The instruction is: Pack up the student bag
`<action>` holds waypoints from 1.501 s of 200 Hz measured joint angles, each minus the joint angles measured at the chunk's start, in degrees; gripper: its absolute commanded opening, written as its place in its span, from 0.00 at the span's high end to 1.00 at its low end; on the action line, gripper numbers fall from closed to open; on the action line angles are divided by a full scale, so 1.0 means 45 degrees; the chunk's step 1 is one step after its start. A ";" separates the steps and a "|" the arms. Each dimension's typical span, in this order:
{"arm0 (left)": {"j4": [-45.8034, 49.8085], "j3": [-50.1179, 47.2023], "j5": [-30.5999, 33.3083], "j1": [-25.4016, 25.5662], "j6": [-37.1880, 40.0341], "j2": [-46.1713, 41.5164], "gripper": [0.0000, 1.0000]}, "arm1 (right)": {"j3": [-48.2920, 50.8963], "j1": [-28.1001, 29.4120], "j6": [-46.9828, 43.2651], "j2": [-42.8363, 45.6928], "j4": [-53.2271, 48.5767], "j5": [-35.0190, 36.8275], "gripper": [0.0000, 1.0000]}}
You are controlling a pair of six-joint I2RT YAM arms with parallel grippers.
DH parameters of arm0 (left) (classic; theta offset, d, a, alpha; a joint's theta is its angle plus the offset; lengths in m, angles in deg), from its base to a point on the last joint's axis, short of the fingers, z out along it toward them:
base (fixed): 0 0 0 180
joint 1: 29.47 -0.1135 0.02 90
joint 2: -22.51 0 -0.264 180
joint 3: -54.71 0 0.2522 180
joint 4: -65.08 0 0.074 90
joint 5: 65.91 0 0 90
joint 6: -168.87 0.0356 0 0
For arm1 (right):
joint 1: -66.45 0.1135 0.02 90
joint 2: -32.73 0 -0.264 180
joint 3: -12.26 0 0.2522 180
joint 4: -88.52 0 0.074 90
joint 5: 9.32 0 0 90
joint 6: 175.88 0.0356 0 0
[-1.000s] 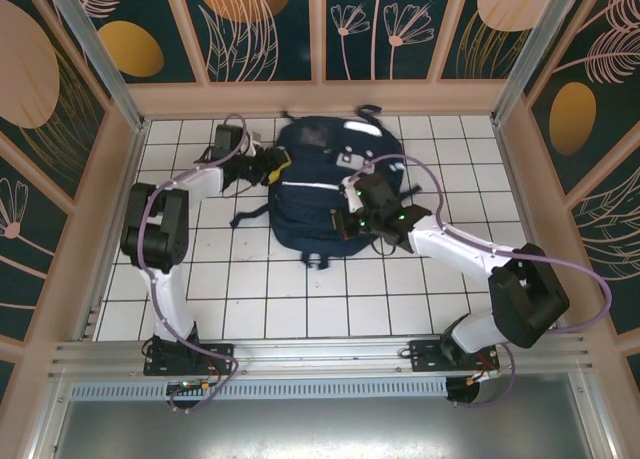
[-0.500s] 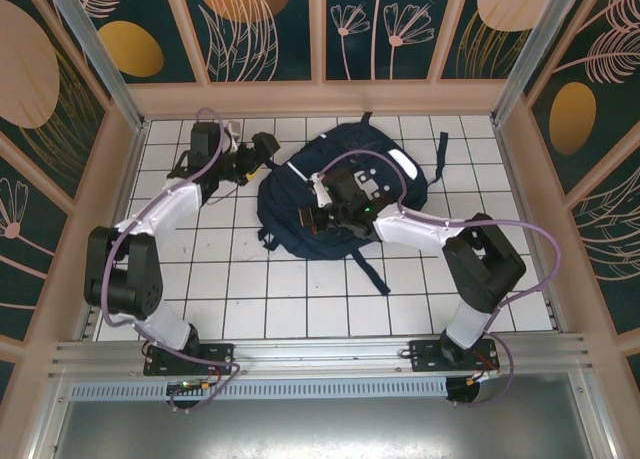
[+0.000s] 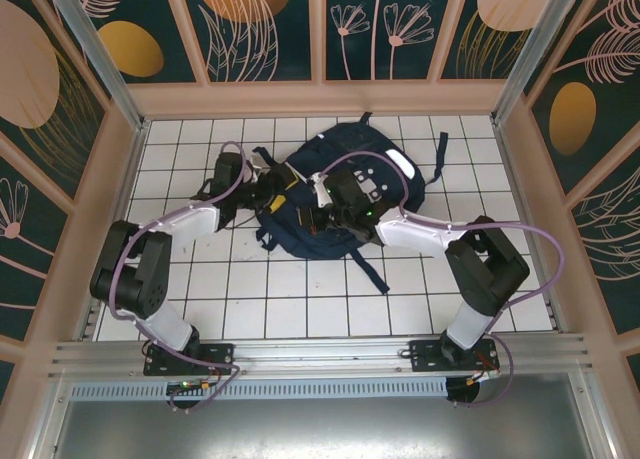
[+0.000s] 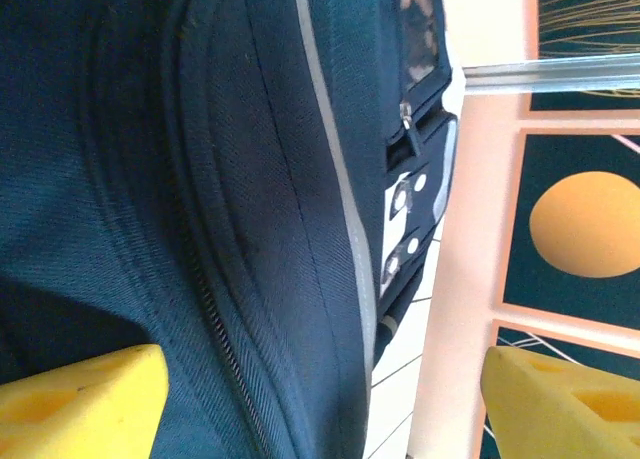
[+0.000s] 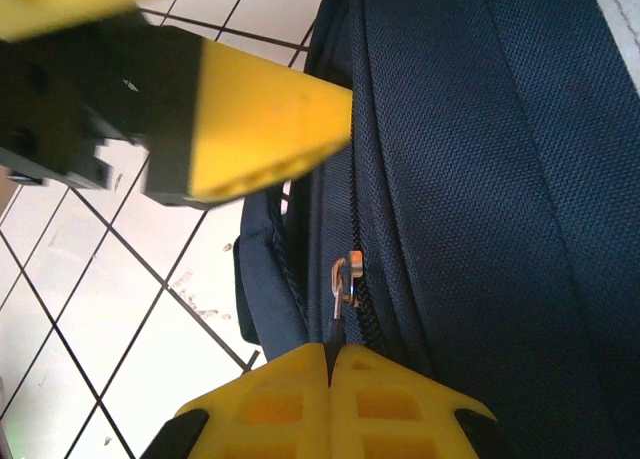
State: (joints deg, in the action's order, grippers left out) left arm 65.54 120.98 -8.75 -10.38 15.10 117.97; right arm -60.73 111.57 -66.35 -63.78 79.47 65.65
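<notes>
The student bag [image 3: 345, 141] lies flat on the white tiled floor [image 3: 300, 299], mid-floor and nearer the back wall. It is a soft navy hump with a limp dark strap [image 3: 372, 274] trailing toward the arms. Close up, the cloth is a coarse, ribbed weave. A pale grey stripe [image 4: 335, 169] runs along it, and beside that sits a smooth grey patch [image 4: 420, 194] with round studs. The left gripper [image 3: 280, 189] is at the bag's left edge with its jaws spread wide. Its blunt yellow plastic fingers [image 4: 80, 399] stand well apart with bag cloth between them, holding nothing. The right gripper [image 3: 312, 211] lies over the bag's left half with its two ribbed yellow fingers pressed together. They are clenched on the dark tab hanging from the small metal zip pull [image 5: 341, 279]. From above, both sets of fingers are hard to pick out under the wrists and the lilac cable [image 3: 370, 157]. I cannot tell whether the left fingers actually touch the fabric, or how far the zip is open. Half a second ago the left gripper hung over bare tiles up and to the left of the bag, and it has since moved across to the bag's side. The bag and the right arm have hardly shifted in that time. A full second back the bag lay squarer to the wall, with the right elbow farther out to the right.
</notes>
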 measured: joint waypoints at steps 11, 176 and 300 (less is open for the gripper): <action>-0.0185 0.0000 0.0078 0.0078 -0.0209 0.0432 0.52 | 0.0029 0.0039 -0.0019 0.0000 -0.0049 0.0063 1.00; 0.0923 0.1132 0.0112 0.0345 0.0068 0.1545 1.00 | 0.5430 -0.1923 0.0078 0.5008 -0.0617 0.0903 1.00; 0.1525 0.1598 -0.0029 0.0248 0.0787 0.1540 1.00 | 0.4682 -0.6999 -0.0685 0.4056 -0.1010 0.0908 0.80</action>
State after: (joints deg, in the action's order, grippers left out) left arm 72.41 128.17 -8.88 -9.26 18.64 124.90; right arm -39.66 80.08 -69.43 -45.53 74.92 69.74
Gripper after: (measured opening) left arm 0.062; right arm 0.074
